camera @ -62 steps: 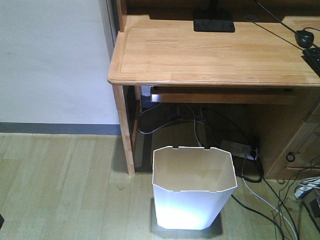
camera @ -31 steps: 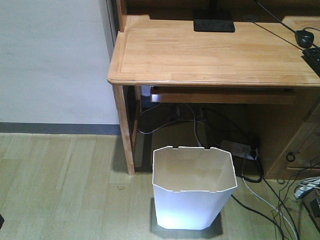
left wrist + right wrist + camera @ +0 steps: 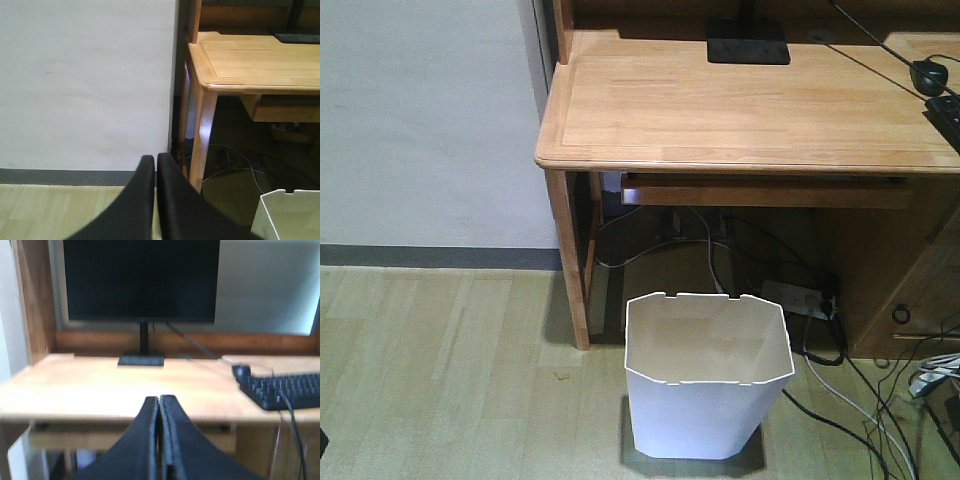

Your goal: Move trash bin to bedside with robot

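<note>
The white trash bin (image 3: 708,385) stands upright and empty on the wooden floor, just in front of the desk's left leg. Its rim corner also shows at the lower right of the left wrist view as the trash bin (image 3: 291,215). My left gripper (image 3: 155,158) is shut with nothing in it, up in the air to the left of the bin and facing the white wall. My right gripper (image 3: 158,399) is shut and empty too, held at desk height and facing the monitor. Neither gripper touches the bin. The bedside is out of view.
A wooden desk (image 3: 740,120) with a keyboard tray stands behind the bin. Its left leg (image 3: 570,260) is close to the bin. Cables and a power strip (image 3: 800,298) lie under the desk and to the right. A monitor (image 3: 141,280), keyboard (image 3: 282,390) and mouse sit on top.
The bright glare on the bin's front has faded. Nothing has visibly shifted position.
</note>
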